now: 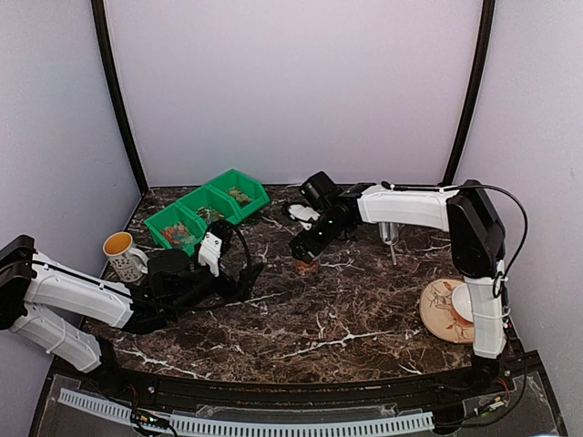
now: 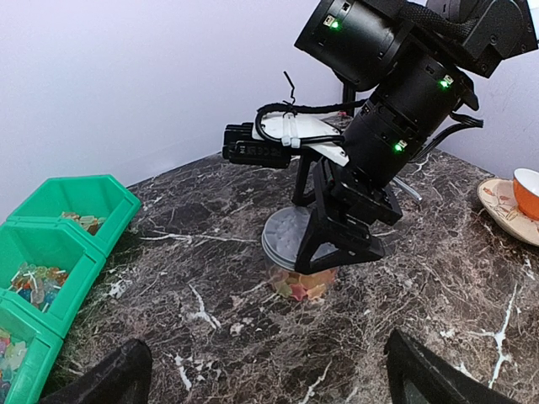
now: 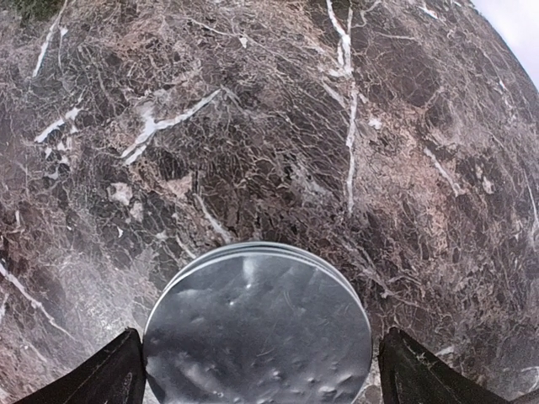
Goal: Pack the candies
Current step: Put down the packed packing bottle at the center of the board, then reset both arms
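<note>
candies seen inside clear cup under silver lid, mid-table; more kept in green bins. right gripper spread wide astride lid. left gripper spread wide, nothing held.

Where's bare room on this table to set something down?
Bare marble in front, between the left gripper and the plate. Back left is crowded: green bins, mug. The lidded cup sits mid-table under the right gripper.

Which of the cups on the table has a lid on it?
The clear cup of candies under the right gripper: a grey lid covers it. The mug beside the green bins and the orange cup on the plate have none.
</note>
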Controlling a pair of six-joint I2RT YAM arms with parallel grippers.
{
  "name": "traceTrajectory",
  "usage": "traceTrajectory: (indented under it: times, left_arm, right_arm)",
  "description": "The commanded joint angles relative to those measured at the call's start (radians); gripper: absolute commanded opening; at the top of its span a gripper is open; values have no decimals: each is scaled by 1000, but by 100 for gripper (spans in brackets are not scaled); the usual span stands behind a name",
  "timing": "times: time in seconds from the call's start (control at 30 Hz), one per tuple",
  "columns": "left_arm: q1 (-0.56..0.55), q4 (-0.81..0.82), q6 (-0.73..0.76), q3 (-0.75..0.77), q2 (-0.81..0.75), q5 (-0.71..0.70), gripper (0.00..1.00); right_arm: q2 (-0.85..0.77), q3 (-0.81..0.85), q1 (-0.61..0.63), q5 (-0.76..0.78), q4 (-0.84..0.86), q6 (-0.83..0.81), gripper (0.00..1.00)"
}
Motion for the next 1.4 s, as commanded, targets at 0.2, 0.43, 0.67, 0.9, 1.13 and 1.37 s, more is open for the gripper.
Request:
traceTrajectory:
  times: [0.2,0.43,0.67,0.9,1.13,1.37]
  left_arm:
    - [7,0,-15,-7,6,-15,99]
    - [8,0,-16,-2,16,-30,99]
    - [10,-43,-43,36,49,-110,99]
    - [94,-234,-134,108,50,-75,99]
    - [300,-396,-316,164,44,115,99]
    - [413,-521,-390,206,-3,98,99]
  right_arm:
    - [-83,11,-8,81,3,-44,98]
    - [-250,-170,-8,168,112,1,98]
    - [-462,-488,-7,244,335,69,98]
    - [-699,-774,-24,272,523,113,97]
    - [-907,-974,-191,152,642,224,98]
    - [-1122,-1127,-354,122,631,280,98]
